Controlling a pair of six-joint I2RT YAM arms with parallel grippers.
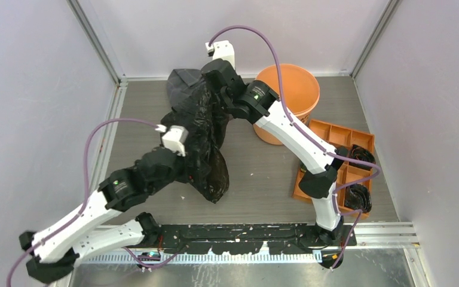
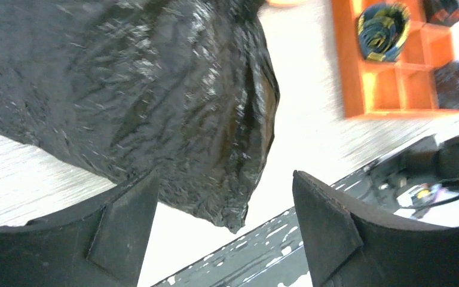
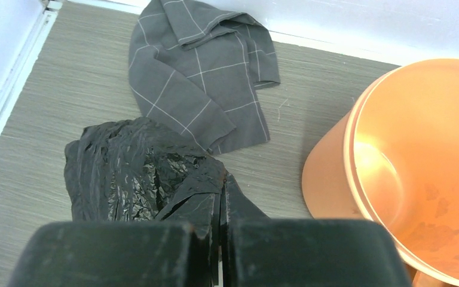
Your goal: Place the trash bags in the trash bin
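Black bag (image 1: 206, 122) pinched in right jaws beside orange bin (image 1: 299, 89) rim; left jaws wide

Open above the bucket (image 3: 329, 173) mouth and across bare tabletop (image 1: 263, 173) between hanging bag (image 1: 206, 143) and tray (image 2: 345, 66); blocked by cloth (image 3: 197, 66) in the far corner and right arm (image 1: 293, 134) slanting across the bucket's front.

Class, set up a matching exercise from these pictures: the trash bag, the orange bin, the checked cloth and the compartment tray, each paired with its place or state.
Things:
1. trash bag
2. orange bin
3. checked cloth
4. compartment tray

Places or states:
a. holds dark bundles
b. pinched in the shut right gripper
c. lies on the table by the back wall
d. stands upright, mouth open

Pairs: 1-b, 2-d, 3-c, 4-a
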